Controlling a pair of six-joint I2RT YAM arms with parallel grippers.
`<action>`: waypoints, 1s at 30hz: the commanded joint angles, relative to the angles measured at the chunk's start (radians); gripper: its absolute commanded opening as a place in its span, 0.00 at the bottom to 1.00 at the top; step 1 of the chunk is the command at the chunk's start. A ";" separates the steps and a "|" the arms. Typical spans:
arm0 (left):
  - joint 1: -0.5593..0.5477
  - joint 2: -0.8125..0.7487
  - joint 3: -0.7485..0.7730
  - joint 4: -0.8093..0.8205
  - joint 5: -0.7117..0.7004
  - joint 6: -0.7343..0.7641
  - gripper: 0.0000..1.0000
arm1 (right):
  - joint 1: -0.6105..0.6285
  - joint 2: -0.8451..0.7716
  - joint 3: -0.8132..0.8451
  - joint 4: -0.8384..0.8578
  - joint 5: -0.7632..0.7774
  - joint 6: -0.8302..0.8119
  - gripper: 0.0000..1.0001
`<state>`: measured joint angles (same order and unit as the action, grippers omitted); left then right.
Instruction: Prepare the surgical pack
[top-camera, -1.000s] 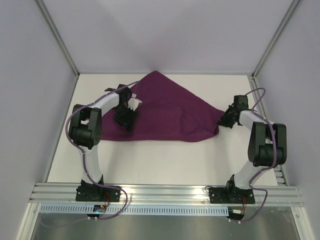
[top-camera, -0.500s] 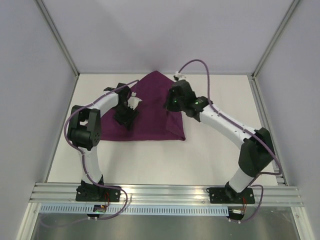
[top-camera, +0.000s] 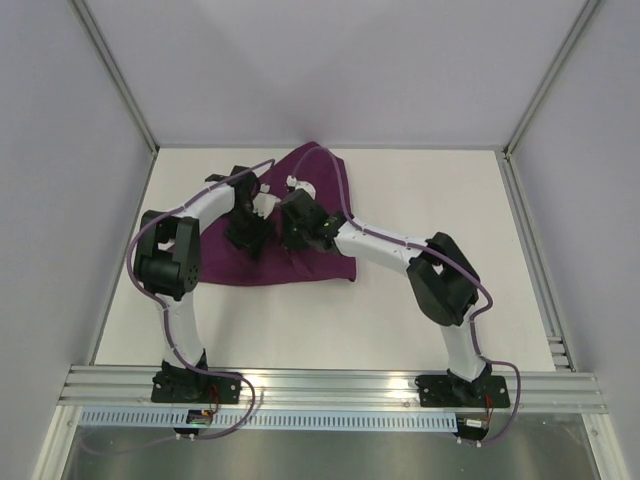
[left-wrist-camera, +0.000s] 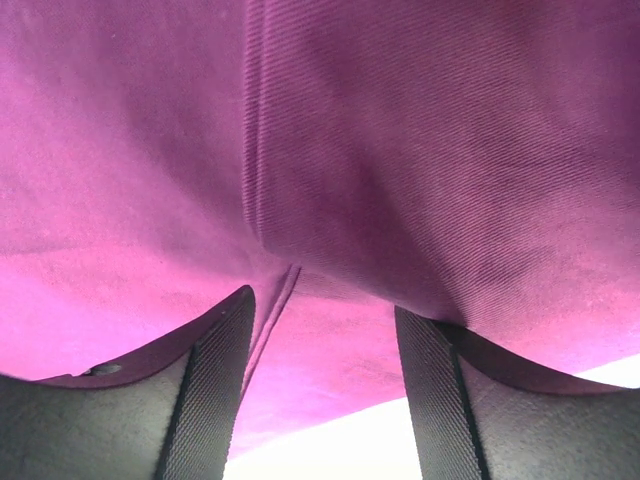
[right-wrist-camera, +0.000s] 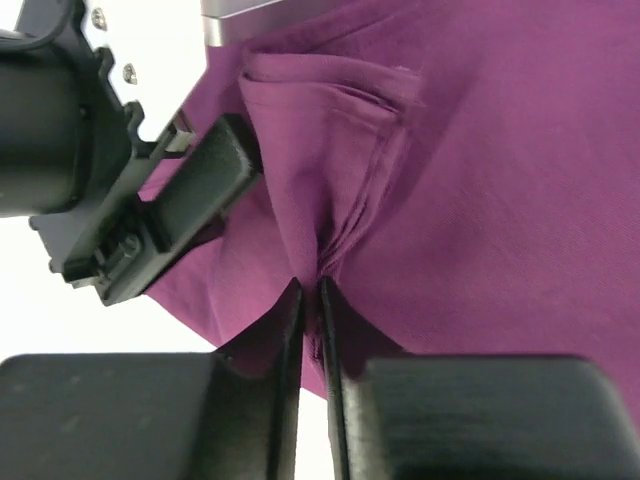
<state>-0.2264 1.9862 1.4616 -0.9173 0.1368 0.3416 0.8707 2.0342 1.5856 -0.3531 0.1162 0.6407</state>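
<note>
The deep-purple cloth (top-camera: 328, 264) of the surgical pack lies folded on the white table, just left of centre. My right gripper (top-camera: 296, 236) reaches across to it. In the right wrist view its jaws (right-wrist-camera: 311, 290) stand nearly together, pinching a bunched fold of the cloth (right-wrist-camera: 500, 200). My left gripper (top-camera: 250, 234) rests on the cloth's left part, just beside the right one. Its fingers (left-wrist-camera: 325, 310) are open and wide apart, with cloth (left-wrist-camera: 400, 150) lying under and past them and partly draped over the right finger. The left gripper's finger (right-wrist-camera: 195, 185) shows close to the pinched fold.
The bare white table (top-camera: 440, 200) extends to the right of the cloth. Grey enclosure walls and metal posts (top-camera: 530, 100) close the back and sides. An aluminium rail (top-camera: 330, 385) with both arm bases runs along the near edge.
My right arm has swept from the cloth's right corner across to the left, carrying that corner over and folding the cloth onto itself. The left arm has stayed in place.
</note>
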 joint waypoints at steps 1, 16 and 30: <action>0.033 -0.061 0.031 -0.009 0.007 -0.009 0.68 | 0.016 0.043 0.008 0.193 -0.136 0.019 0.16; 0.364 -0.243 0.040 -0.085 0.046 -0.073 0.72 | 0.053 -0.189 -0.090 0.293 -0.228 -0.182 0.62; 0.509 -0.030 0.074 -0.072 -0.230 -0.334 0.76 | -0.041 -0.479 -0.389 0.129 -0.044 -0.266 0.57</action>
<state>0.2520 1.9232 1.5253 -0.9749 -0.0120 0.1127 0.8410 1.6070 1.2465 -0.1902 0.0273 0.4088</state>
